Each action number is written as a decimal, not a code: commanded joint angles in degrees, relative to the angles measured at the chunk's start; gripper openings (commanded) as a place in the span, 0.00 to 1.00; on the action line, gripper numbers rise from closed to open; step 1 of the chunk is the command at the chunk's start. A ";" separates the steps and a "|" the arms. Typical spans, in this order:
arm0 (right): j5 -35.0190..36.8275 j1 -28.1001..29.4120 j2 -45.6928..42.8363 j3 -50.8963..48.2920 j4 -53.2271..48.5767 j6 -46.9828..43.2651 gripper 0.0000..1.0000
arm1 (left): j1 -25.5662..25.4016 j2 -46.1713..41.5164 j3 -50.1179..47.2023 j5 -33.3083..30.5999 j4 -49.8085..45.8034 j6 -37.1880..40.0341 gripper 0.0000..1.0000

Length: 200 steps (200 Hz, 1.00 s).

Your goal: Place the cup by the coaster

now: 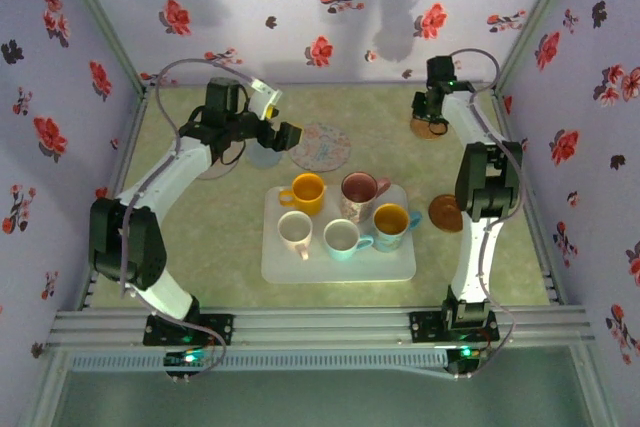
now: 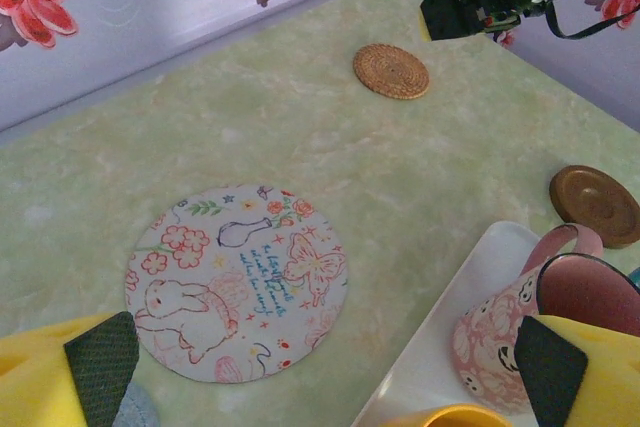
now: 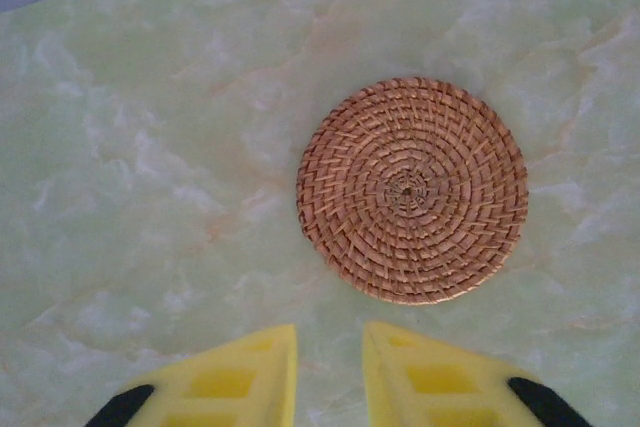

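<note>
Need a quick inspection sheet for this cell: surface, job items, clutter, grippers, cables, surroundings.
Surface: green marbled table, bare between items.
Job's things: five cups on white tray; woven coaster, wooden coaster, printed coaster flat on table.
Clutter: nothing seen.
Grippers: left gripper open above printed coaster; right gripper nearly shut, empty, near woven coaster.
Cables: loop along left arm, off the table.
Surroundings: floral walls.

Top external: high behind the arm bases, looking down over the whole desk [image 1: 200, 247] toward its far edge. Left wrist: low, angled across the desk toward the far right corner, close over the printed coaster [image 2: 237, 282]. Right wrist: straight down, close above the woven coaster [image 3: 412, 190], shared with both other views [image 2: 391, 71] [image 1: 430, 128]
</note>
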 commanded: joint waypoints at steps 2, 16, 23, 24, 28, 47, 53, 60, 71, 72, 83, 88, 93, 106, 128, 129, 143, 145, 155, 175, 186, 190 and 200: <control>1.07 -0.66 1.92 2.86 -1.82 -0.32 0.17 | -0.45 -0.07 1.07 0.42 -0.92 1.66 1.00; 0.95 -0.99 3.46 4.05 -2.63 -0.41 0.05 | -0.45 0.11 1.20 0.34 -1.61 2.25 1.00; 1.12 -1.17 4.31 4.77 -3.15 -0.32 0.01 | -0.45 0.19 1.22 0.03 -1.91 2.61 1.00; 1.14 -1.21 4.48 4.87 -3.22 -0.32 0.00 | -0.45 0.19 1.23 0.01 -1.92 2.69 1.00; 1.21 -1.37 4.95 5.17 -3.50 -0.32 0.00 | -0.45 0.22 1.24 -0.10 -2.19 2.94 1.00; 1.38 -1.91 6.67 5.83 -3.73 -0.15 0.00 | -0.45 0.71 1.44 -0.19 -3.27 4.45 1.00; 1.43 -2.05 7.21 5.99 -3.78 -0.06 0.00 | -0.45 1.01 1.70 -0.19 -3.80 4.81 1.00; 1.45 -2.22 7.81 6.33 -3.90 0.06 0.00 | -0.45 1.37 2.03 -0.28 -4.43 5.25 1.00; 1.51 -2.48 8.77 7.00 -4.16 0.36 0.00 | -0.45 1.92 2.59 -0.28 -5.19 5.55 1.00; 1.52 -2.49 8.91 7.08 -4.12 0.41 0.00 | -0.49 1.93 2.62 -0.28 -5.23 5.56 1.00; 1.45 -2.75 9.96 8.01 -4.08 0.64 0.00 | -0.46 2.45 3.13 -0.28 -5.98 5.78 1.00; 1.51 -2.91 10.49 8.70 -4.31 0.73 0.00 | -0.50 2.56 3.31 -0.25 -6.50 6.00 1.00; 1.57 -3.01 11.10 9.53 -4.66 0.81 0.00 | -0.45 2.72 3.52 -0.20 -6.85 6.38 1.00; 1.60 -3.32 12.74 11.98 -5.77 1.06 0.00 | -0.45 3.00 3.86 -0.28 -7.81 7.42 1.00; 1.69 -3.88 15.46 15.68 -7.30 1.18 0.00 | -0.45 3.44 4.56 -0.30 -9.17 8.47 1.00; 1.69 -3.89 15.55 15.86 -7.40 1.18 0.00 | -0.45 3.44 4.62 -0.34 -9.20 8.47 1.00; 1.48 -4.15 17.29 17.97 -8.39 1.10 0.00 | -0.45 3.62 4.85 -0.46 -9.11 8.28 1.00; 1.44 -4.23 17.52 18.25 -8.56 1.09 0.00 | -0.45 3.62 4.85 -0.46 -9.07 8.23 1.00; 1.21 -4.41 18.48 19.40 -9.21 1.00 0.00 | -0.45 3.85 4.85 -0.46 -8.84 8.13 1.00; 0.83 -4.52 19.92 20.64 -10.38 0.82 0.00 | -0.47 4.23 4.85 -0.55 -8.62 8.12 1.00; -0.14 -4.52 20.39 20.68 -10.80 0.58 0.00 | -0.47 4.47 4.85 -0.54 -8.54 8.12 1.00; -0.69 -4.52 20.55 20.76 -10.96 0.42 0.00 | -0.45 4.54 4.79 -0.55 -8.45 8.12 1.00; -1.35 -4.52 21.07 21.19 -11.99 0.29 0.00 | -0.45 4.83 4.51 -0.54 -8.37 8.46 1.00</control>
